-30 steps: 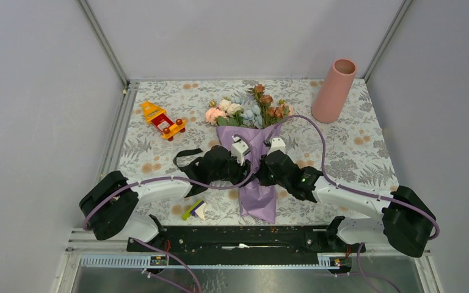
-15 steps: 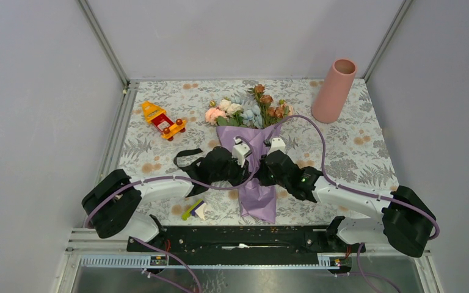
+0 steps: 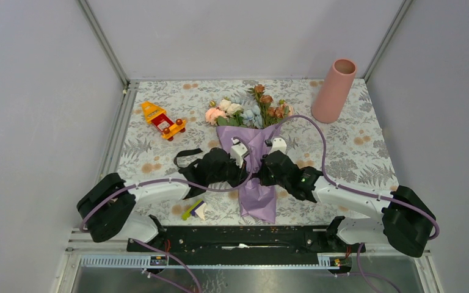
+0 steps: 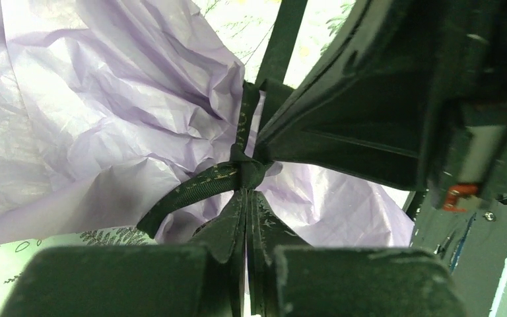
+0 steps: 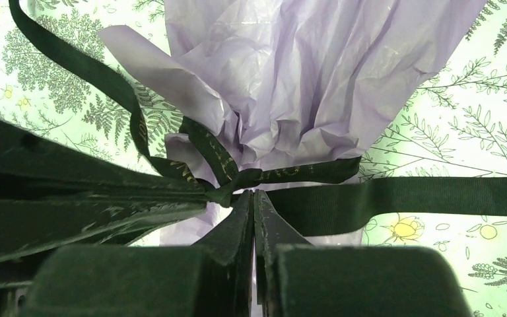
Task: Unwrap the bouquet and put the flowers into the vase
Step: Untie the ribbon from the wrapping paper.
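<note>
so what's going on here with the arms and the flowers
Both arms are working at the bouquet lying on the table. The left hand and right hand are each shut on the black ribbon at its knot. The flowers are still in the purple paper; no stems show in the pink vase.

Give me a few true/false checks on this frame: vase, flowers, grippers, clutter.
1. The vase stands upright at the far right of the table. True.
2. The flowers are in the vase. False: they lie on the table in the purple paper.
3. Both grippers are open. False: the left gripper and right gripper are shut on the black ribbon at its knot.
4. A yellow and red toy lies left of the bouquet. True.
</note>
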Action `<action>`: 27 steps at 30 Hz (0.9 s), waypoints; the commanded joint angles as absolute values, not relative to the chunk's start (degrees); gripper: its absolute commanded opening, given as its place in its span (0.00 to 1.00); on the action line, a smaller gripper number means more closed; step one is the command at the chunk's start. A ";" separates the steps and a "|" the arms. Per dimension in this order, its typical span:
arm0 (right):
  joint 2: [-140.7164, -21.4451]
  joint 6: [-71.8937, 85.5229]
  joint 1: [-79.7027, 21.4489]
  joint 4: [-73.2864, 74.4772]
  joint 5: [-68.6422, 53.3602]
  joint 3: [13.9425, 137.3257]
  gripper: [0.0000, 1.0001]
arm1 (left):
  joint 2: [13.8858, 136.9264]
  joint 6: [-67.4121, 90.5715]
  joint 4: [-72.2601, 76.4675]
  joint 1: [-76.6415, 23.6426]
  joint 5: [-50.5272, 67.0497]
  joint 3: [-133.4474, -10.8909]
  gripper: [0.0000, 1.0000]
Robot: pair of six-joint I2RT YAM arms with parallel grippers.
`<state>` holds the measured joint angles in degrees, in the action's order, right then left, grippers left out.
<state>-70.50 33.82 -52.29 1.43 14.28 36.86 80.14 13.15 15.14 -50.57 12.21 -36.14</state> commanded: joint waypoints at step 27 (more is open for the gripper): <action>-64.66 32.94 -52.36 6.55 11.90 39.88 0.46 | 72.80 10.12 19.44 -50.82 8.06 -32.88 0.38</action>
<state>-64.27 33.65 -52.40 7.09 13.80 36.95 71.94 14.28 18.11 -50.78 9.96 -29.30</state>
